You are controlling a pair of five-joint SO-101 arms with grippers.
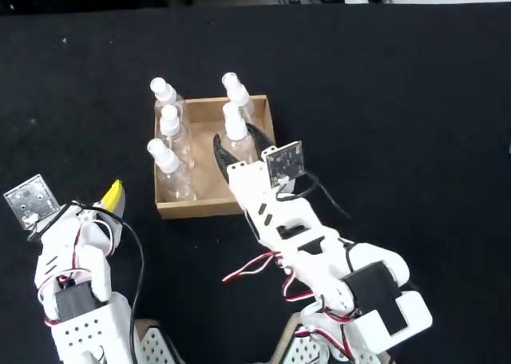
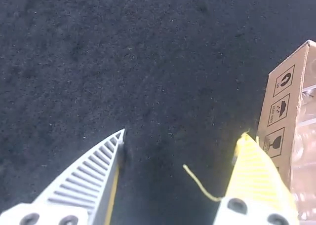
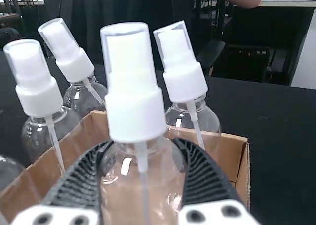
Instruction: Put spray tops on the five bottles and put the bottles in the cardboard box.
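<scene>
Right gripper (image 3: pixel 143 145) jaws closed against fifth bottle (image 3: pixel 123 178) below its shoulder, bottle standing in cardboard box (image 1: pixel 200 207) | left gripper (image 2: pixel 182 133) wide open, empty, beside box | I judged bottle light, slick, squashable: grip body gently, under spray top (image 3: pixel 132 87).

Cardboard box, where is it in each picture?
High view: cardboard box near the middle of the table.
Left wrist view: its printed wall beside the open left gripper.
Right wrist view: its rim around the bottle in the right gripper.
Shared landmark: the capped bottles standing inside.
</scene>
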